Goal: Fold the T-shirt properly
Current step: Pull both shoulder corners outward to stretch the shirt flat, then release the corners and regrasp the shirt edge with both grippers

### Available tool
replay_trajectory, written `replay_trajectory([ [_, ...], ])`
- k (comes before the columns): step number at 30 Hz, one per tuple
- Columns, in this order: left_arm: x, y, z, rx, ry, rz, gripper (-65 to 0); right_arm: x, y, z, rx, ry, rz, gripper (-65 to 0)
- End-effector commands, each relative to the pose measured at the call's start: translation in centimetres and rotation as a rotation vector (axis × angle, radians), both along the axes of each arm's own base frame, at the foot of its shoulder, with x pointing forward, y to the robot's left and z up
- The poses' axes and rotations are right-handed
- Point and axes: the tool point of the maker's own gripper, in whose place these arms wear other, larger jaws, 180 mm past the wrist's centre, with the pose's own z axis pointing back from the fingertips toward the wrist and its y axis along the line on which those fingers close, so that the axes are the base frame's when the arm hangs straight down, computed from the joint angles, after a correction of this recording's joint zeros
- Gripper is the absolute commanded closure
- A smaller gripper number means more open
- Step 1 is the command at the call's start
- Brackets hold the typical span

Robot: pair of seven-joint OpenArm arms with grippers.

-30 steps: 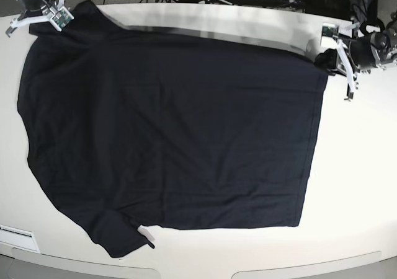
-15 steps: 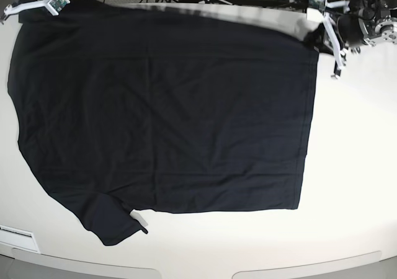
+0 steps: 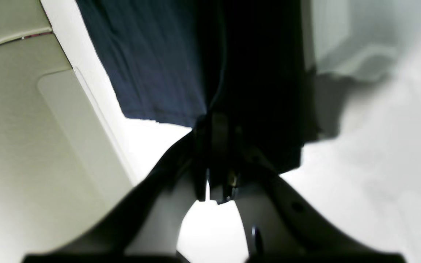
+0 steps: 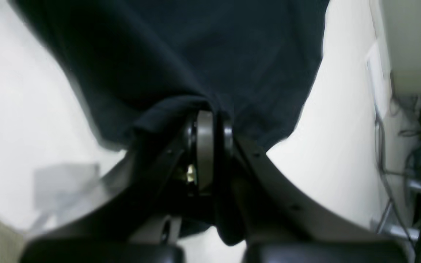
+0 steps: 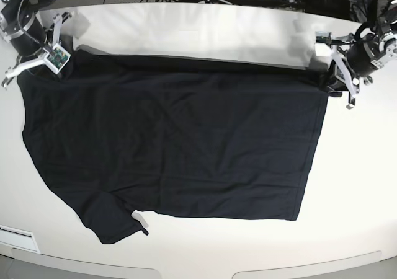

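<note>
**One shirt, two arms, both far corners pinched**

One black T-shirt (image 5: pixel 173 142) lies partly on the white bench (image 5: pixel 353 186), its far side held up, and two arms work it. Its long axis runs across the base view: sleeves and shoulders at that view's left, straight hem at its right. The right gripper (image 5: pixel 38 61) is raised high at the far left corner, jaws clamped on fabric. The left gripper (image 5: pixel 335 77) does likewise at the far hem corner, jaws closed on the cloth.
</note>
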Motion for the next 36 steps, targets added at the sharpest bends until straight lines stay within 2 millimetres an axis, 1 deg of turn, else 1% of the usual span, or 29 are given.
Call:
replay_trajectory([
  [1,1.0,0.7,0.7,0.017,-0.039,0.006,0.0,1.1,0.2,1.1,0.008,-0.048,0.014,0.0],
  [3,1.1,0.9,0.1,0.009,-0.036,0.023,0.0,1.8,0.0,0.9,0.045,-0.046,0.009,0.0],
  [6,1.4,0.6,-0.4,-0.017,-0.042,0.04,0.0,2.6,-0.5,0.4,0.073,-0.033,0.002,0.0],
  [9,2.0,-0.2,0.1,-0.067,-0.093,0.052,0.0,3.5,-1.0,0.2,0.083,-0.04,0.004,0.0],
  [12,2.7,-0.9,0.8,-0.082,-0.159,0.025,0.0,4.1,-1.1,0.0,0.1,-0.042,-0.004,0.0],
  [18,4.1,-1.3,1.9,-0.096,-0.212,0.023,0.0,5.1,-0.9,0.7,0.107,-0.074,-0.004,0.0],
  [23,5.3,-1.9,2.8,-0.154,-0.232,0.063,0.0,5.8,-1.4,1.1,0.123,-0.109,-0.04,0.0],
  [26,5.5,-2.6,2.7,-0.194,-0.229,0.078,0.0,5.8,-1.4,1.1,0.122,-0.109,-0.04,0.0],
  [28,5.7,-3.0,2.5,-0.21,-0.231,0.086,0.0,6.2,-1.6,1.4,0.137,-0.137,-0.054,0.0],
  [29,6.0,-2.9,2.6,-0.218,-0.245,0.095,0.0,6.5,-1.7,1.6,0.148,-0.155,-0.057,0.0],
  [30,6.7,-2.7,3.1,-0.234,-0.281,0.112,-3.3,6.9,-1.9,1.8,0.152,-0.169,-0.064,-5.8],
  [32,8.1,-2.0,4.2,-0.278,-0.348,0.162,-19.7,7.5,-2.7,2.1,0.152,-0.193,-0.097,-28.0],
  [33,8.5,-1.6,4.6,-0.314,-0.359,0.203,-26.0,7.7,-3.0,2.3,0.166,-0.21,-0.126,-34.7],
  [34,8.7,-1.3,5.0,-0.353,-0.366,0.244,-29.4,7.8,-2.9,2.5,0.193,-0.213,-0.14,-36.3],
  [36,9.0,-1.0,5.6,-0.422,-0.384,0.308,-29.8,7.7,-2.4,2.5,0.228,-0.2,-0.136,-36.2],
])
